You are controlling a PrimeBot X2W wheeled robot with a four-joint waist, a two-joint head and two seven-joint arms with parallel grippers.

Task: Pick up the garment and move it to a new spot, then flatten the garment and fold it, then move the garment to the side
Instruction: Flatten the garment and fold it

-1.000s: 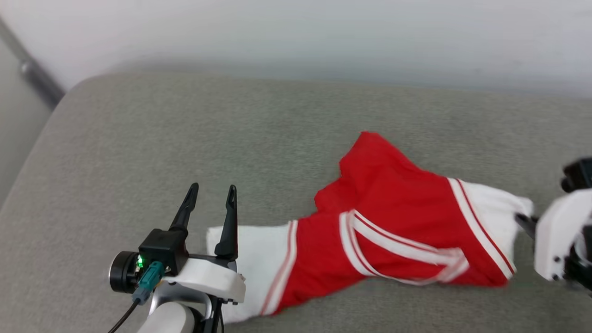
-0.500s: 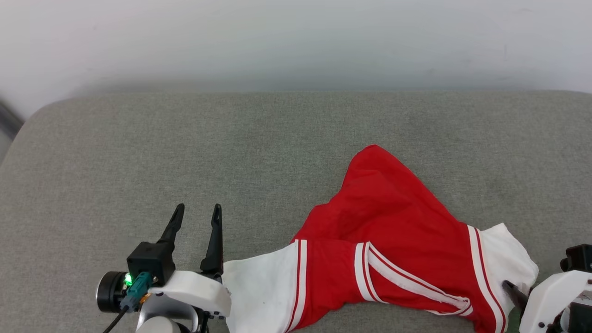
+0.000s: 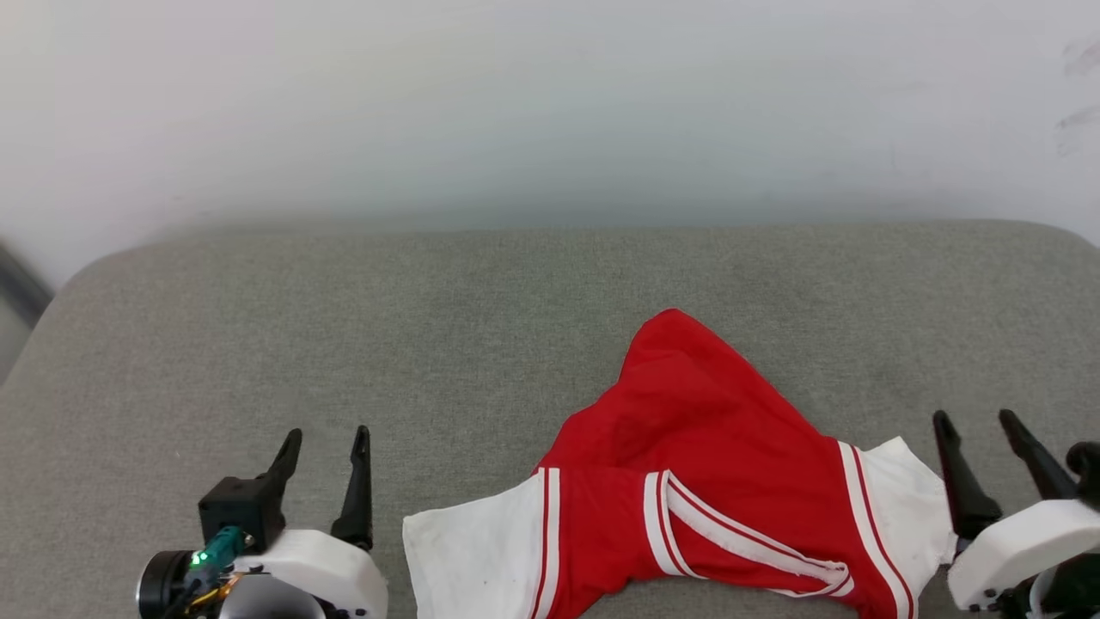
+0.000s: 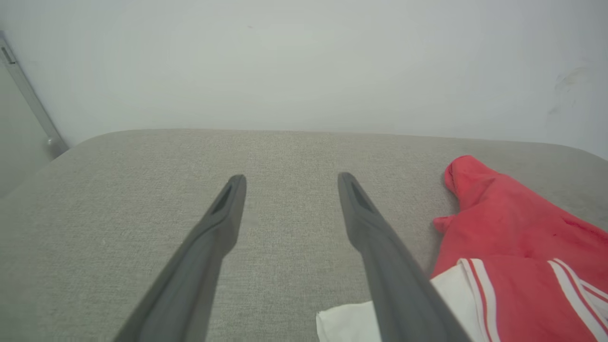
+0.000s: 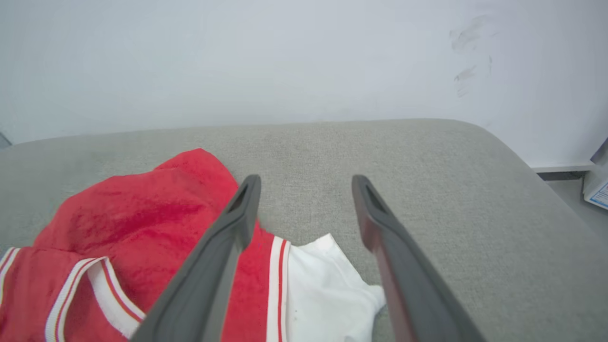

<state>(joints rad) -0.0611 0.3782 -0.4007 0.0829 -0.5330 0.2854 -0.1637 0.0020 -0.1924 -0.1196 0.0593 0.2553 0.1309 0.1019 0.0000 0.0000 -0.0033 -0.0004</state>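
The garment (image 3: 705,481), a red jersey with white sleeve panels and striped trim, lies crumpled on the grey cushion (image 3: 430,344) at the lower middle-right of the head view. My left gripper (image 3: 325,447) stands open just left of its white left sleeve, touching nothing. My right gripper (image 3: 975,425) is open beside the white right sleeve, its fingers free of the cloth. In the left wrist view the garment (image 4: 517,256) lies right of my open left gripper (image 4: 289,180). In the right wrist view the garment (image 5: 142,228) lies under and left of my open right gripper (image 5: 306,183).
A pale wall (image 3: 550,112) rises directly behind the cushion. The cushion's rounded left edge (image 3: 51,309) and right edge (image 5: 517,156) drop away. Bare cushion stretches left of and behind the garment.
My right gripper has opened and let go of the white right sleeve, which now lies on the cushion. The head camera has shifted, so the whole scene sits lower in view.
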